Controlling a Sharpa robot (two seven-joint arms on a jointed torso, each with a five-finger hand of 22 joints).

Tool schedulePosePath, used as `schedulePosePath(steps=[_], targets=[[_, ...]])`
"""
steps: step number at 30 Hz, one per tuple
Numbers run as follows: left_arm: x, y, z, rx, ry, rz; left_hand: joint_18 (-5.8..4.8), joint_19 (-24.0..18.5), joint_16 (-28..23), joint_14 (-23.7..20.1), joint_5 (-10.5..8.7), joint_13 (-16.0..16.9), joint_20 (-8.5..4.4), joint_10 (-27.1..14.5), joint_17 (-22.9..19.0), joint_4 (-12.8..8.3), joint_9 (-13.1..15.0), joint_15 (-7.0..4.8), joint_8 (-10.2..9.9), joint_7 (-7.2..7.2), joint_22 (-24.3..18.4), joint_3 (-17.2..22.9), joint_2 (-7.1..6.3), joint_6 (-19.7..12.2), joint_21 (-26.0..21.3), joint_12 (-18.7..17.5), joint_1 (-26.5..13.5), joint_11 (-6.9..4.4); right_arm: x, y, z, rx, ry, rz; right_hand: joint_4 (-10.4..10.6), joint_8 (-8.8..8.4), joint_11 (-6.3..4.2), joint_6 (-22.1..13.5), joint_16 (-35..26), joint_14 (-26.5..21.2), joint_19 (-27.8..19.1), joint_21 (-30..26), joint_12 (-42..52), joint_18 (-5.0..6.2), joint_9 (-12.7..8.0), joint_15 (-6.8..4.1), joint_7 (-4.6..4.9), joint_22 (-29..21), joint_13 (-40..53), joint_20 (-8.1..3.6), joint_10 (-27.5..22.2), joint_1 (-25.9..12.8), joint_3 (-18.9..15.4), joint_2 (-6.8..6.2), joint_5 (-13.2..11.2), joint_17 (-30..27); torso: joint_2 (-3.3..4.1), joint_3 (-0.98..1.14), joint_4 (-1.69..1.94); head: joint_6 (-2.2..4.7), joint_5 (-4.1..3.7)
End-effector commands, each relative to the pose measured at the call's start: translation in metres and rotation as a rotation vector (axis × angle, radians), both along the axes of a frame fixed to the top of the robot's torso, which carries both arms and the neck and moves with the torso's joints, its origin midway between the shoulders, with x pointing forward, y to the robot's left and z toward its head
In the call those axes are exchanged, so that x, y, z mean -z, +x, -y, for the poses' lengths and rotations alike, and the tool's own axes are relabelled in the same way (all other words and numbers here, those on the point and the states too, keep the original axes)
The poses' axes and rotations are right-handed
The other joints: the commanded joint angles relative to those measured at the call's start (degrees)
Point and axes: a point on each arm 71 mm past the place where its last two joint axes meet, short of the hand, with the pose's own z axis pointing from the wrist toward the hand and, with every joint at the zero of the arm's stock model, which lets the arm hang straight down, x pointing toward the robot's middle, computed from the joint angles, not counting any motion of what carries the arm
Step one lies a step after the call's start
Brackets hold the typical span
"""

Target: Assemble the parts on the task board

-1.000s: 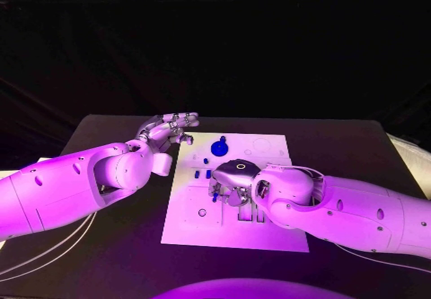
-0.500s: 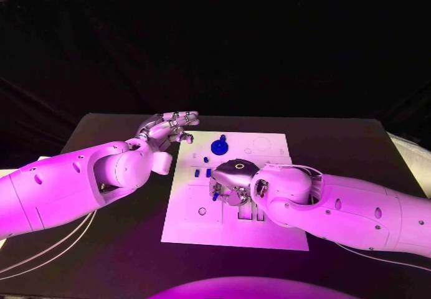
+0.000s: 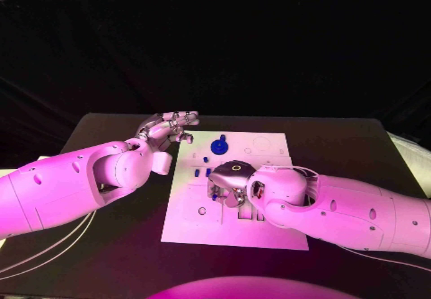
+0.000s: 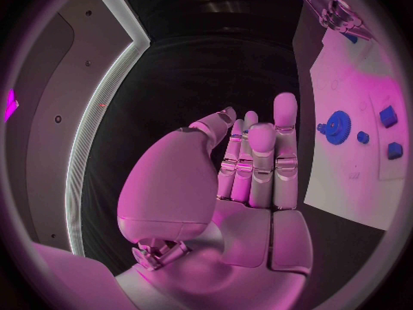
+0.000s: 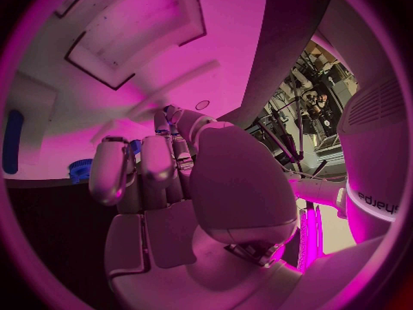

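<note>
The white task board (image 3: 189,221) lies in the middle of the black table. A blue gear (image 3: 220,147) stands near its far edge, and small blue parts (image 3: 196,173) lie just in front of it. My right hand (image 3: 232,184) hovers low over the board's middle with its fingers curled around a small blue part (image 3: 215,194); a sliver of that blue part (image 5: 135,145) shows between the fingers. My left hand (image 3: 170,128) hangs beside the board's far left corner, fingers straight and holding nothing. From the left wrist the left hand (image 4: 250,165) faces the gear (image 4: 337,126) and the board (image 4: 353,186).
Recessed slots (image 3: 244,215) sit in the board just in front of my right hand, and a round hole (image 3: 201,212) lies to their left. Bare black table (image 3: 126,249) surrounds the board, with the table's far edge (image 3: 233,116) close behind my left hand.
My right hand has crept slightly towards the board's far left with its fingers still curled. The left hand has stayed put.
</note>
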Motion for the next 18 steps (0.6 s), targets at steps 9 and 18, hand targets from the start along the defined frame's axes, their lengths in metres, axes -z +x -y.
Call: schedulePosePath(steps=[9, 18], targets=[[-0.0017, -0.0009, 0.0016, 0.013, -0.006, 0.013, 0.72, -0.1, -0.3, -0.5, 0.23, 0.1, -0.02, -0.3, -0.2, -0.2, -0.1, -0.1, 0.2, -0.08, -0.1, -0.2, 0.06, -0.5, -0.1, 0.4, 0.8, 0.02, 0.011, 0.0003, 0.0046, 0.012, -0.053, -0.044, 0.2, -0.84, 1.13, -2.4, 0.2, 1.2, -0.3, -0.1, -2.3, -0.36, -0.3, 1.4, 1.07, -0.5, -0.2, 0.64, -3.3, -3.0, -2.1, -0.97, 1.8, -0.3, -0.07, -0.03, -0.02, -0.11, -0.01], [-0.0014, -0.0006, 0.0021, 0.019, -0.007, 0.011, 0.73, -0.1, -0.2, -0.5, 0.39, 0.1, -0.02, -0.4, -0.2, -0.4, -0.1, -0.11, 0.2, -0.09, -0.1, -0.2, 0.26, -0.5, -0.2, 0.6, 1.1, 0.0, 0.004, 0.0023, 0.0079, 0.031, 0.033, 0.011, -0.4, -0.79, 2.7, -10.2, -6.1, -0.9, -4.9, -5.5, -2.5, 1.28, -2.3, 2.63, 1.35, -8.1, -0.1, 2.0, -13.3, -3.7, -6.0, -1.89, 2.5, -7.8, -0.15, 0.05, -0.06, 0.2, -0.14]])
